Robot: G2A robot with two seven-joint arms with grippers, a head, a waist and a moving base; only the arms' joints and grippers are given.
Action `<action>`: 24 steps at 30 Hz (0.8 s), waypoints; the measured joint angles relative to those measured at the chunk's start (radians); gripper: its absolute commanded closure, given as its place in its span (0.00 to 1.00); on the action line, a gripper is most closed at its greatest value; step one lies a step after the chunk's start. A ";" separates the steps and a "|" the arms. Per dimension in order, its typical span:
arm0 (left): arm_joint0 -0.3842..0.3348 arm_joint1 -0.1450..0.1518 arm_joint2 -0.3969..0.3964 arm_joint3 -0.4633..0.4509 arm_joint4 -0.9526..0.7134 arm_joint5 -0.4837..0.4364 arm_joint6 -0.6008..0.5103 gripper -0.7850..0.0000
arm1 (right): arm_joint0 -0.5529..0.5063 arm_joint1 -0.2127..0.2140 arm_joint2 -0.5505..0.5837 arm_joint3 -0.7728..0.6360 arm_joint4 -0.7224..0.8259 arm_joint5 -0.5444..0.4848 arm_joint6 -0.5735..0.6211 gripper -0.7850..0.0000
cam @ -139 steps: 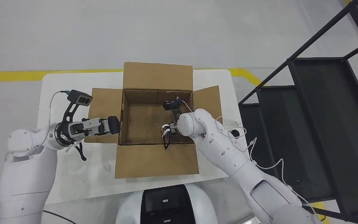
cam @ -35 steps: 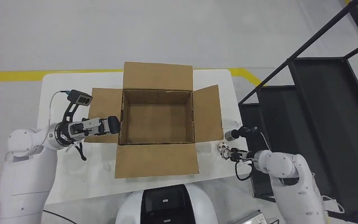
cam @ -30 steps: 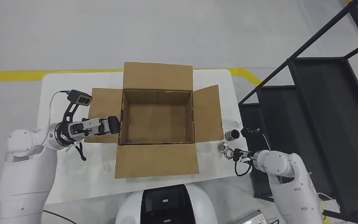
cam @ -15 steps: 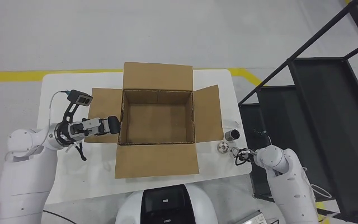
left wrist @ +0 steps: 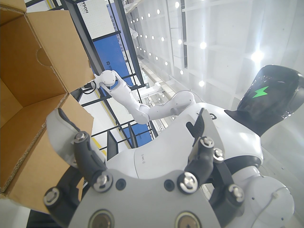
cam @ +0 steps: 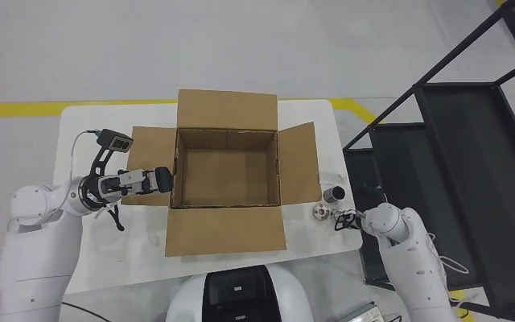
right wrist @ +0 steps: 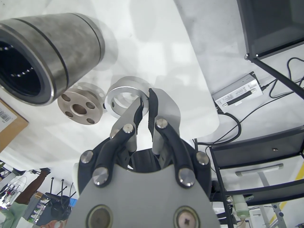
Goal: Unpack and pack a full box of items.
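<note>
Overhead, the box (cam: 228, 138) stands open at the middle of the table (cam: 105, 129) with nothing visible inside. The left hand (cam: 161, 179) sits at the box's left flap. The right hand (cam: 344, 219) is low over the table beyond the right flap (cam: 299, 165). A steel cylinder (cam: 334, 193) and a flange (cam: 321, 212) lie just beside it, between the hand and the box. From the left wrist, the left hand is released. Its fingers (left wrist: 61, 129) are spread wide, and one pad lies against the edge of a cardboard flap; it grips nothing. From the right wrist, the right hand is clamped on the ring (right wrist: 125, 83), with one finger in the bore and the other outside the wall. The ring rests flat on the table, its bore axis upright, touching or nearly touching the flange. The cylinder stands upright with its open end toward the camera. Judgement: unpacking appears complete. All three parts lie on the right arm's side, so repacking falls to that arm. The box is well apart from the ring, across the right flap, toward the robot's left.
</note>
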 measured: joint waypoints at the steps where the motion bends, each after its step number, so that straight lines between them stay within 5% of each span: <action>1: 0.000 0.000 0.000 0.000 0.000 0.000 0.000 0.00 | 0.002 0.000 -0.003 0.002 0.000 0.002 -0.002 0.53; 4: 0.000 0.000 0.000 0.000 0.000 0.000 0.000 0.00 | 0.005 0.001 -0.006 0.007 0.003 0.006 -0.006 0.10; 11: 0.000 0.000 0.000 0.000 0.000 0.000 0.000 0.00 | -0.008 0.005 -0.001 -0.010 0.013 0.016 -0.012 0.00; 16: 0.000 0.000 0.000 0.000 0.000 0.000 0.000 0.00 | -0.057 0.012 0.046 -0.090 0.062 -0.012 -0.003 0.07; 21: 0.000 0.000 0.000 0.000 0.000 0.000 0.000 0.00 | -0.126 0.022 0.126 -0.181 0.149 -0.085 0.041 0.52; 24: 0.000 0.000 0.000 0.000 0.000 0.000 0.000 0.00 | -0.168 0.029 0.182 -0.221 0.228 -0.163 0.078 0.56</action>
